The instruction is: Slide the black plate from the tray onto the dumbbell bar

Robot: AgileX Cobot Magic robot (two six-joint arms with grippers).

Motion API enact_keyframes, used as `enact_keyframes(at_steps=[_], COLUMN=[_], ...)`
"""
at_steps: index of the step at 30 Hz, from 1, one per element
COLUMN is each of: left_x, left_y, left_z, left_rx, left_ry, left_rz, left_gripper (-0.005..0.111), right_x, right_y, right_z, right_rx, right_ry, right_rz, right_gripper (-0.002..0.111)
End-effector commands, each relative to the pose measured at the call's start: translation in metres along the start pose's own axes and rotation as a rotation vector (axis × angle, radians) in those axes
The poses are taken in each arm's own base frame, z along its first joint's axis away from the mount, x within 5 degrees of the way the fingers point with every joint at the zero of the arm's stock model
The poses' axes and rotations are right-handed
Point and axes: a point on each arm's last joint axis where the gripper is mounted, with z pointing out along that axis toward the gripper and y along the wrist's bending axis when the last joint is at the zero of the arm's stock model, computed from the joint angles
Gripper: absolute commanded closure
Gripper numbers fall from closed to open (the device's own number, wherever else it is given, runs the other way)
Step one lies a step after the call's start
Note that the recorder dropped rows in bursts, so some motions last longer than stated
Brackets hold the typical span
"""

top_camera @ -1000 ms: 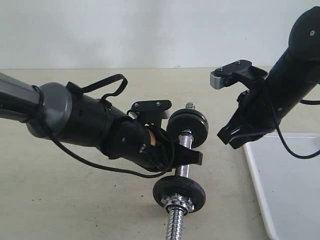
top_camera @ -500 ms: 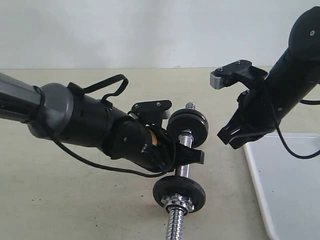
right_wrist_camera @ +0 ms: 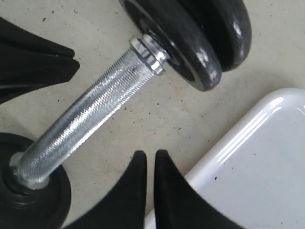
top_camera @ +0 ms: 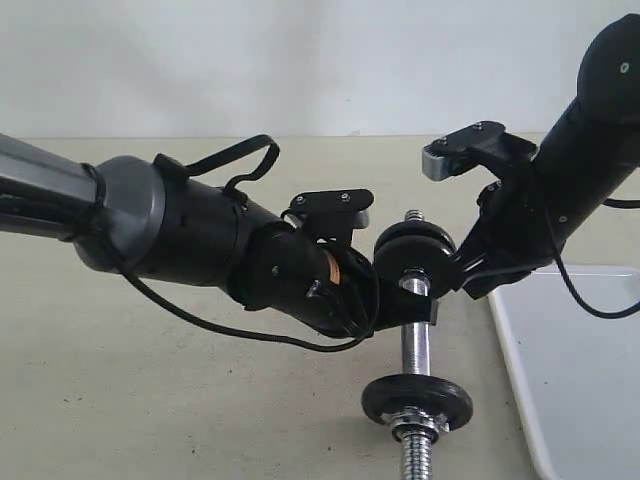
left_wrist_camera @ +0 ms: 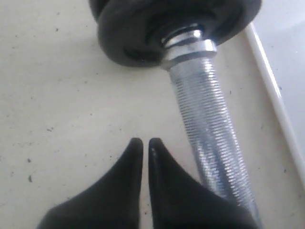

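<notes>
The dumbbell bar (top_camera: 416,345) lies on the beige table, and its threaded chrome shows close up in the wrist views (left_wrist_camera: 209,129) (right_wrist_camera: 90,114). Two black plates (right_wrist_camera: 190,43) sit together at its far end (top_camera: 410,250). A third black plate (top_camera: 417,400) sits near the front end behind a silver nut (top_camera: 420,428). I cannot tell which disc came from the tray. My left gripper (top_camera: 430,312) (left_wrist_camera: 143,141) is shut and empty, lying against the bar's middle. My right gripper (top_camera: 462,278) (right_wrist_camera: 150,153) is shut and empty, beside the far plates at the tray's edge.
The white tray (top_camera: 575,380) lies at the right of the table, and its visible part holds nothing. Its rim (left_wrist_camera: 274,90) runs close alongside the bar. The left arm's black fingers (right_wrist_camera: 33,62) show in the right wrist view.
The left arm has swung right, and the dumbbell has shifted right with it towards the tray and the right gripper. The right arm has barely moved.
</notes>
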Motion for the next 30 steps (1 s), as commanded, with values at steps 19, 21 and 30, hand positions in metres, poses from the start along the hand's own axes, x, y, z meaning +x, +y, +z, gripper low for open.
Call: enact_keyframes(at_steps=[19,21,30], left_x=[-0.003,-0.003,-0.003], left_y=[0.004,0.004,0.004], left_z=[-0.009,-0.009,-0.009], left_rx=[-0.047,-0.047,-0.047], left_ry=[0.03,0.03,0.031], left_rz=[0.148,0.148,0.185], left_gripper=[0.102,0.102,0.102], right_x=[0.045,0.045,0.045], right_y=[-0.003,-0.003,-0.004], right_z=[0.037,0.037,0.035], right_rx=[0.085,0.085,0.1], right_ry=[0.026,0.026,0.024], right_rz=[0.069,0.069,0.078], right_gripper=[0.108,0.108,0.108])
